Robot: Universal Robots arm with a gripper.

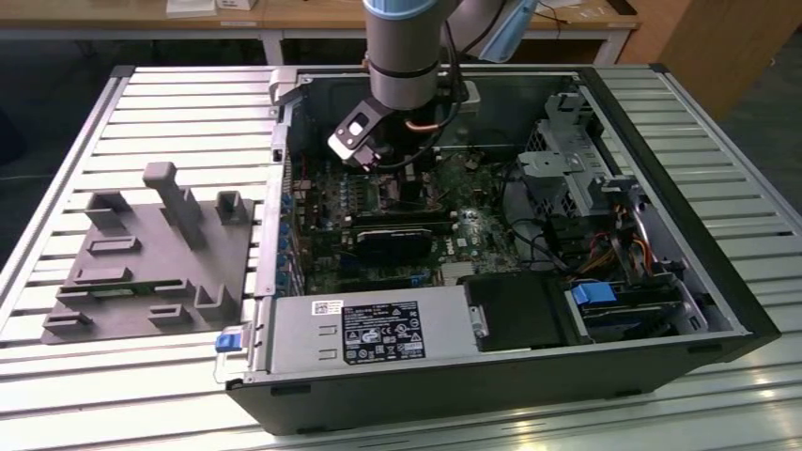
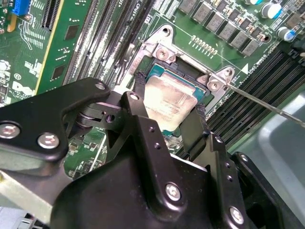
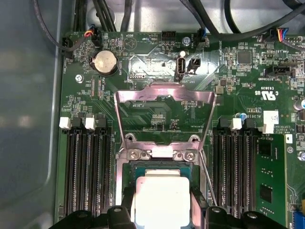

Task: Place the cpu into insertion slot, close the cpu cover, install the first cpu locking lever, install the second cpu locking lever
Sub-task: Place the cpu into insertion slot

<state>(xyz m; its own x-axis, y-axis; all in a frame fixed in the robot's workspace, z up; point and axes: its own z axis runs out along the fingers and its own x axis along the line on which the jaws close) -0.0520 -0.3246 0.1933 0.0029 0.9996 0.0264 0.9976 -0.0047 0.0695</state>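
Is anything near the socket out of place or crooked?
Nothing looks damaged. The cpu sits square in the gripper at the insertion slot; the cpu cover stands flipped open and a thin lever rod juts out unlatched.

Raised cpu cover (image 3: 164, 92) walls 1 side of the insertion slot (image 3: 159, 151); 2 memory-slot banks (image 3: 88, 176) flank it; overhead lies open.

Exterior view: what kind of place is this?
Probably a robotics lab or workshop: an open black metal computer case lies on a slatted silvery metal table, a grey robot arm reaches inside, pale wooden desks behind.
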